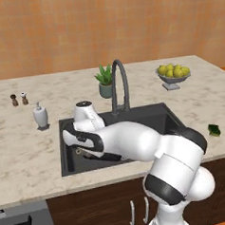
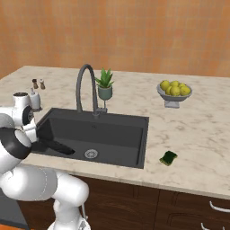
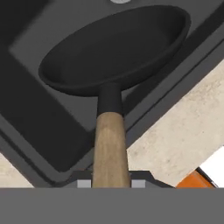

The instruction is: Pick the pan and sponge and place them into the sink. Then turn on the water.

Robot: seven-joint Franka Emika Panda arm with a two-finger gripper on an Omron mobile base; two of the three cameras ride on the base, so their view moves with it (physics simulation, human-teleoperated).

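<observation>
Currently the gripper [image 3: 111, 183], jaws clamped on the wooden handle, holds the pan [image 3: 116, 48] over the sink [image 2: 130, 134], so the placing step is in hand, and next it must lower, release, then fetch the sponge [image 2: 169, 157] from the counter [image 2: 197, 130].

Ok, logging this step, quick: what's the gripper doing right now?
Gripper: shut on the wooden handle of the pan, holding it over the sink.
</observation>
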